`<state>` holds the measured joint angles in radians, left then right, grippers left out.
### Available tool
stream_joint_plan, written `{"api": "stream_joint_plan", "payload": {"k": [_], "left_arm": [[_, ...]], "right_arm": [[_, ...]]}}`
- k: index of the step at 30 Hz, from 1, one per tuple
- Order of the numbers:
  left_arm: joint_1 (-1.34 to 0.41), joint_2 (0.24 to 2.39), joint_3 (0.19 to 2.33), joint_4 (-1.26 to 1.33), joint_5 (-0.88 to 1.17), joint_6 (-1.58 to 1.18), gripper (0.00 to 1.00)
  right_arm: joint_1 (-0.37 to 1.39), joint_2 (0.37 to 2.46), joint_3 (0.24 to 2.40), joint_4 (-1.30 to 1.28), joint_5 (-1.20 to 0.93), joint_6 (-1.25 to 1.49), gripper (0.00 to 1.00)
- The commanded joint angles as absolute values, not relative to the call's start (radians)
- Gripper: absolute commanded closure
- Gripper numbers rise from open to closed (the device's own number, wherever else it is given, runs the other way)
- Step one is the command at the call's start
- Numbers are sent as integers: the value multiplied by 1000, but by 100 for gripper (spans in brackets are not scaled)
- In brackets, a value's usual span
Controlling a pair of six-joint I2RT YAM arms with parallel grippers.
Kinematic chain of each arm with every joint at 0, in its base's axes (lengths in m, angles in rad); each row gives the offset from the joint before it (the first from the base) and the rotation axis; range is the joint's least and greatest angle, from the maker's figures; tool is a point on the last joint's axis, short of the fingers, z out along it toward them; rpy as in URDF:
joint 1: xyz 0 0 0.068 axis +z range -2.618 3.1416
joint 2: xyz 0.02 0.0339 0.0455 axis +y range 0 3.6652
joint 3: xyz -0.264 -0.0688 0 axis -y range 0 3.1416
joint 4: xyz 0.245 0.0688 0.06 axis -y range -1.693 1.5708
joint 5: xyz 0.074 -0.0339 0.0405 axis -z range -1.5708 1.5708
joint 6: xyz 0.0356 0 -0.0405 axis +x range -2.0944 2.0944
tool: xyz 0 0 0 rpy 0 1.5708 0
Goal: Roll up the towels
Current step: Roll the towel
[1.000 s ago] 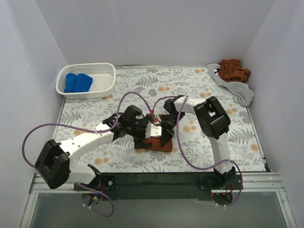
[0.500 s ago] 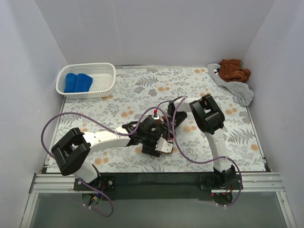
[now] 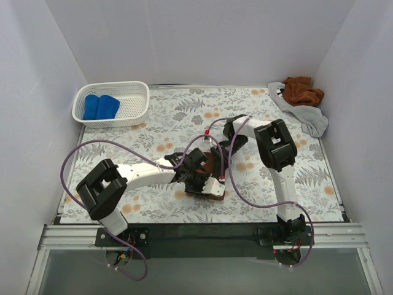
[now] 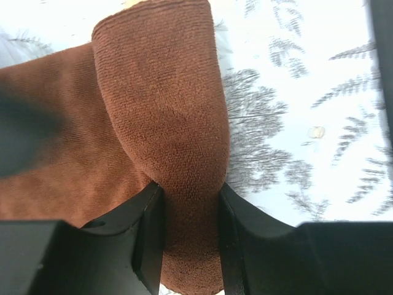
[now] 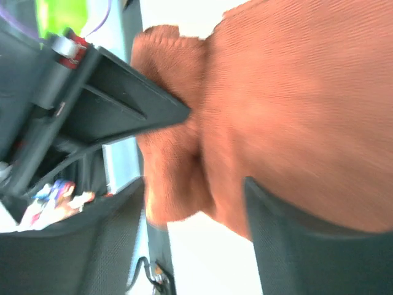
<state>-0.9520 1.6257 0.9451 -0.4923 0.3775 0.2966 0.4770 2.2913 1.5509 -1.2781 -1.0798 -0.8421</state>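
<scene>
A rust-brown towel (image 3: pixel 212 166) lies partly rolled on the floral mat in the middle of the table. In the left wrist view its rolled fold (image 4: pixel 178 123) runs up from between the fingers, and my left gripper (image 4: pixel 190 230) is shut on it. My right gripper (image 5: pixel 196 239) stands open at the towel's far end (image 5: pixel 178 178), with the cloth loose between its fingers. From above, the left gripper (image 3: pixel 206 183) and the right gripper (image 3: pixel 222 158) meet over the towel and hide most of it.
A white perforated basket (image 3: pixel 138 107) at the back left holds blue rolled towels (image 3: pixel 101 106). At the back right corner lie a crumpled rust-brown towel (image 3: pixel 303 90) and a light grey towel (image 3: pixel 309 117). White walls enclose the table.
My left gripper has closed on the towel's rolled fold. My right gripper has opened and let go of the cloth, and its arm has drawn back a little.
</scene>
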Motion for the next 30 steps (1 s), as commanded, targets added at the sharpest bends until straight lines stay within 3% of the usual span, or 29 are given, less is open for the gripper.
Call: {"api": "stream_joint_plan", "payload": {"k": [1,3,7,16,19,24,30], "left_arm": [[-927,1678,1004,-681,537,262,76],[-904,1710,1037,-704,575,232,78],[-815,1825,1164,-831,698,203,81],[-701,2166,1505,-1106,871,253,79],[-675,2265,1580,-1161,882,278,79],[-635,2371,1666,-1210,908,299,78],[-614,2448,1732,-1247,914,310,74]], "right_arm": [[358,2151,1676,-1259,-1017,-787,38],[298,2091,1700,-1247,-980,-769,32],[213,1952,1677,-1197,-914,-750,32],[192,1531,1350,-994,-766,-776,41],[265,1433,1235,-925,-729,-756,42],[536,1323,1039,-670,-508,-652,38],[767,1368,940,-448,-296,-560,34]]}}
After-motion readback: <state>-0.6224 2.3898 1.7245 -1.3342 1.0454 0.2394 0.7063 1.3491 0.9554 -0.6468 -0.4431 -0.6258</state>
